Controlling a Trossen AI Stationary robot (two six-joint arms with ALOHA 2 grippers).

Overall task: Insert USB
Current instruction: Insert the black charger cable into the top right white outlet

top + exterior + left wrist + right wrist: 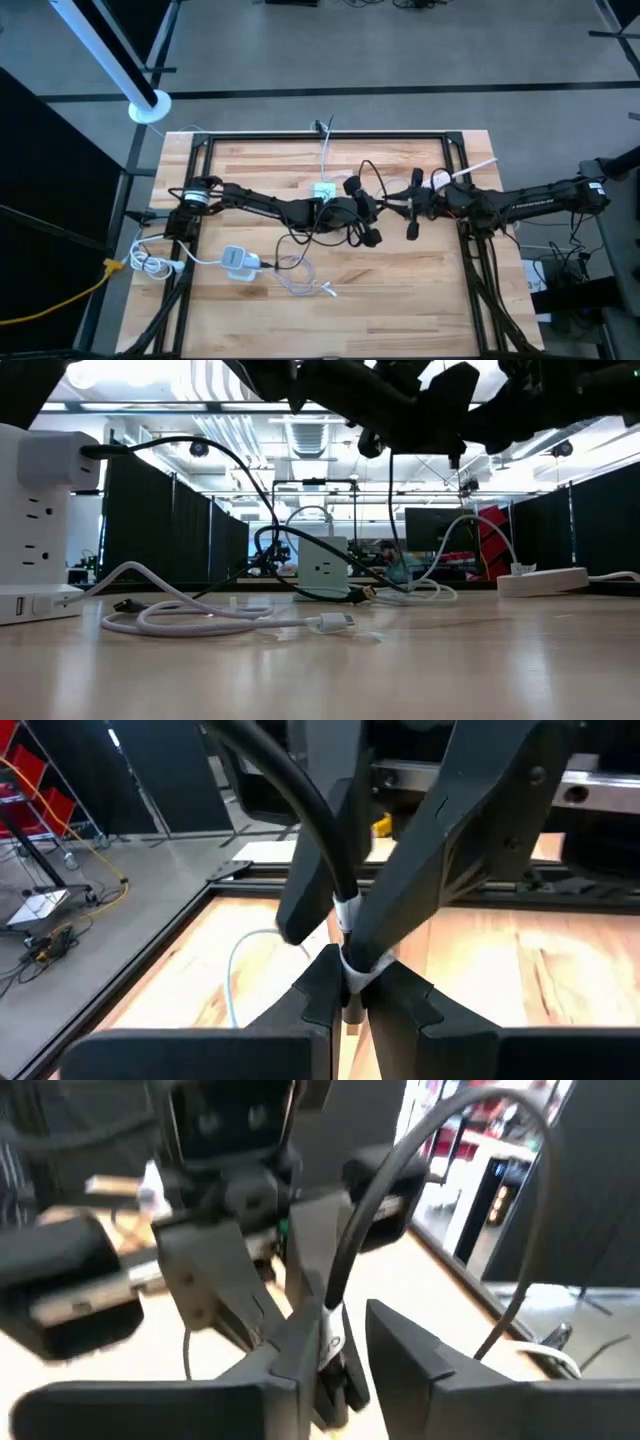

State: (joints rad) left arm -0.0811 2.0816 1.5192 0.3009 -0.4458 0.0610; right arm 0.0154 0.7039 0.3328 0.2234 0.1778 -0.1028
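Note:
A black cable (300, 800) with a white band runs up between the two grippers above the table's middle. My left gripper (347, 995) is shut on it. My right gripper (335, 1365) faces the left one (382, 207), open, its fingers standing on either side of the same cable (372, 1210) at the white band (330, 1332). A white power cube (325, 190) stands on the table just behind them. A white power strip (237, 260) lies toward the near left, and a white cable's USB plug (335, 623) rests on the wood. My left gripper pinches the black cable at its white band (347, 958) between the two fingertips. The cable is lifted clear there and rises away from the fingers in a curve. My right gripper: the band lies close to one finger (295, 1345); I cannot tell whether they touch.
White cables (295, 275) coil on the near-left part of the table beside the power strip. More black cable loops (372, 172) above the grippers. A black metal frame (320, 137) runs along the table's edges. A long, flat white block (545, 580) lies to the right in the low view.

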